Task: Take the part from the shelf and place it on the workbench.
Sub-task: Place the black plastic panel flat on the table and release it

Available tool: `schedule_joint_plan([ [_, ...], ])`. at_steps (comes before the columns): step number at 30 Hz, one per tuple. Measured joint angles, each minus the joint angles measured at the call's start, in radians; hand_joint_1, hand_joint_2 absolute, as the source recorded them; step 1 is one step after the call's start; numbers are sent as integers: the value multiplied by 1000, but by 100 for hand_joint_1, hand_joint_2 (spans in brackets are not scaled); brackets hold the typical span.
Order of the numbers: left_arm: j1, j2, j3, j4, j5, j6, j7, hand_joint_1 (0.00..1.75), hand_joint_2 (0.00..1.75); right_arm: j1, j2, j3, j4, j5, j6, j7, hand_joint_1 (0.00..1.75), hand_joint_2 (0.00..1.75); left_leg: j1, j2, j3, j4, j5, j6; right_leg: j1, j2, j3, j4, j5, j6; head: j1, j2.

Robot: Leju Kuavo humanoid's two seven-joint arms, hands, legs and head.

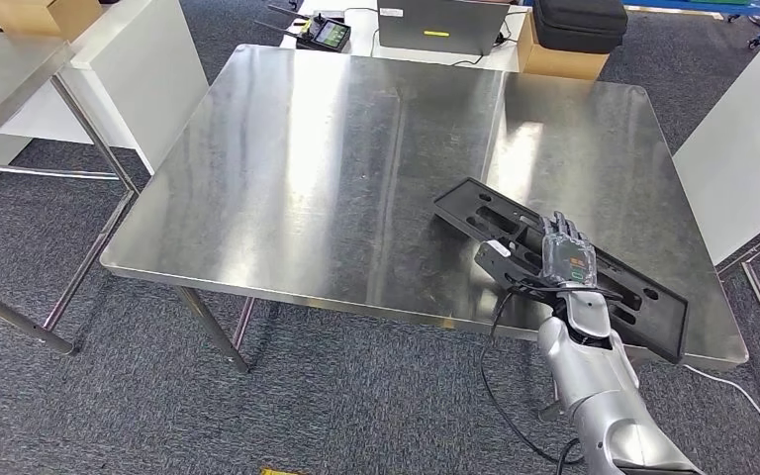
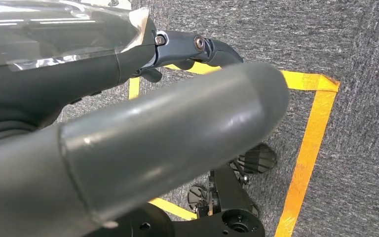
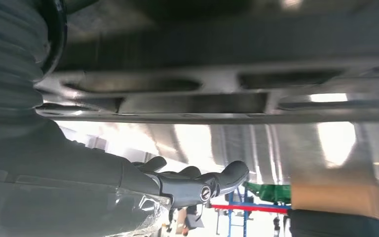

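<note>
The part point(image 1: 500, 220), a long flat black plate with slots, lies on the steel workbench point(image 1: 336, 168) near its front right corner, one end reaching the front edge. My right hand point(image 1: 567, 255) lies over the middle of the part with its fingers stretched out flat. In the right wrist view the slotted part point(image 3: 192, 101) is very close, and the straight fingers point(image 3: 197, 185) stand apart from it with a gap between. My left hand point(image 2: 168, 133) hangs over carpet with yellow tape, fingers point(image 2: 197, 49) loosely extended, holding nothing.
A laptop point(image 1: 442, 25), a black case point(image 1: 580, 22) on a cardboard box point(image 1: 559, 61) and a controller point(image 1: 324, 35) sit beyond the bench's far edge. Another steel table point(image 1: 0, 79) stands at the left, a white panel point(image 1: 742, 148) at the right.
</note>
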Motion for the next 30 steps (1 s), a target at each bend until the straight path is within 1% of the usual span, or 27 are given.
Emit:
schedule_joint_plan([
  [8, 8, 4, 0, 0, -6, 1, 0, 0, 0, 25, 15, -1, -62, -26, -7, -23, 0, 175, 0, 0, 0, 0, 0, 0, 0, 0, 0, 0, 0, 0, 0, 0],
  [11, 11, 6, 0, 0, -8, 4, 1, 0, 0, 42, 20, -2, -95, -62, -37, -51, 0, 175, 0, 0, 0, 0, 0, 0, 0, 0, 0, 0, 0, 0, 0, 0],
  [14, 16, 8, 0, 0, -8, 6, 0, 0, 0, 71, 30, -3, -166, -102, -60, -77, 0, 175, 0, 0, 0, 0, 0, 0, 0, 0, 0, 0, 0, 0, 0, 0],
  [19, 24, 8, 1, 0, -12, 7, -5, 0, 0, 131, 45, -2, -335, -197, -88, -136, 0, 175, 0, 0, 0, 0, 0, 0, 0, 0, 0, 0, 0, 0, 0, 0],
  [22, 27, 8, 2, 0, -16, 7, -8, 0, 0, 170, 54, -1, -464, -290, -133, -188, 0, 175, 0, 0, 0, 0, 0, 0, 0, 0, -1, 0, 0, 0, 0, 0],
  [24, 29, 8, 2, 0, -17, 9, -12, 0, 0, 202, 61, 2, -573, -373, -179, -238, 0, 175, 0, -1, 0, 0, 0, 0, 0, 0, -1, 0, -1, 0, 0, 0],
  [27, 34, 8, 2, 0, -17, 15, -33, 0, 0, 276, 71, 19, -774, -504, -282, -346, 0, 175, 0, -2, 0, 0, -1, 0, 0, -1, 0, 0, -2, 1, 0, 0],
  [30, 41, 7, 4, 0, -11, 22, -78, 0, 0, 389, 76, 72, -991, -564, -396, -481, 0, 175, 0, -3, 0, 0, -3, 0, 0, -1, 0, 0, -4, 2, 0, 0],
])
